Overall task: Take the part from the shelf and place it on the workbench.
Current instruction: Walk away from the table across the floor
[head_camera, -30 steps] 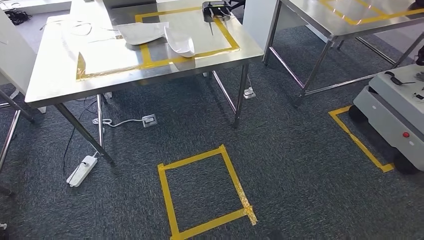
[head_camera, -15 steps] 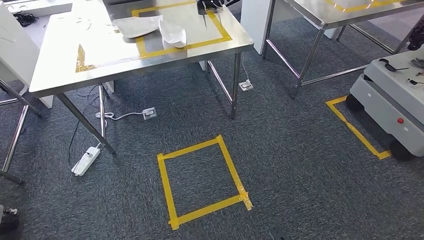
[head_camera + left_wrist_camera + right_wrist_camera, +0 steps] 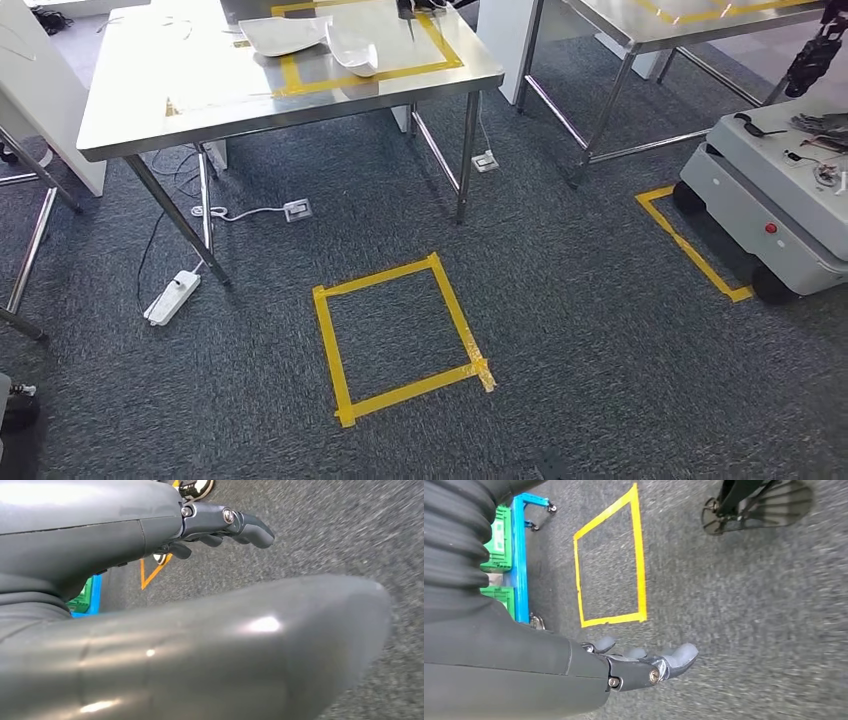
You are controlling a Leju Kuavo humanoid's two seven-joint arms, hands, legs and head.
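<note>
The steel workbench (image 3: 200,100) stands at the upper left of the head view. Inside its yellow tape frame lie two white curved parts (image 3: 283,35) (image 3: 352,50). My left hand (image 3: 220,527) hangs over grey carpet with its fingers stretched out and nothing in it. My right hand (image 3: 644,665) also hangs over the carpet, fingers apart and empty. A blue shelf frame with green bins (image 3: 519,555) stands behind my right hand in the right wrist view, and a corner of the blue and green shelf (image 3: 85,597) lies behind my left hand.
A yellow tape square (image 3: 328,340) marks the carpet in front of the workbench. A white wheeled cart (image 3: 770,200) stands at the right beside another tape mark. A second steel table (image 3: 690,25) is at the upper right. A power strip (image 3: 172,297) and cables lie under the workbench.
The whole head picture has shifted: workbench, floor square and cart sit higher and a little further left, so the camera has moved. The things themselves have not changed.
</note>
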